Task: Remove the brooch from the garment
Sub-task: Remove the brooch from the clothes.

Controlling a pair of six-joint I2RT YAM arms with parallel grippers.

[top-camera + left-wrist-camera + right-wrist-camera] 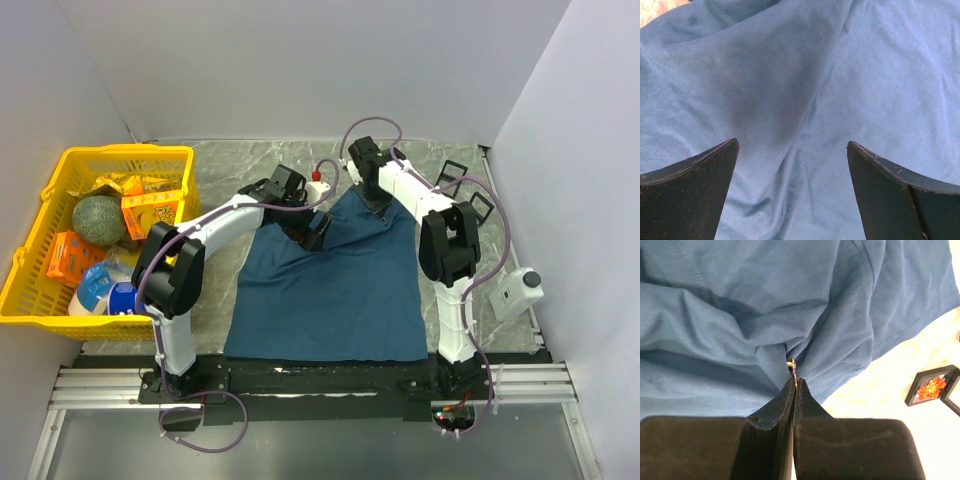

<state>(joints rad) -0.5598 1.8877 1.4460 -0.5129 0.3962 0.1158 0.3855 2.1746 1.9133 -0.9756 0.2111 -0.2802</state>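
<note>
The garment [330,290] is a dark teal-blue T-shirt spread on the table, its upper part bunched up between the two arms. My right gripper [795,379] is shut on the brooch [793,365], a small thin multicoloured piece seen edge-on at the fingertips, with the cloth [740,315] gathered tightly around it. In the top view the right gripper [375,202] is at the shirt's top edge. My left gripper [792,145] is open, its fingers [695,180] hovering close over wrinkled cloth [790,75]; in the top view the left gripper [314,230] is over the shirt's upper left.
A yellow basket [30,285] with food packs and a melon stands at the left. A white bottle with a red cap [318,186] is behind the shirt. Black display frames [452,172] lie at the back right; one holds an orange flower [931,387]. A white device [520,290] lies at the right.
</note>
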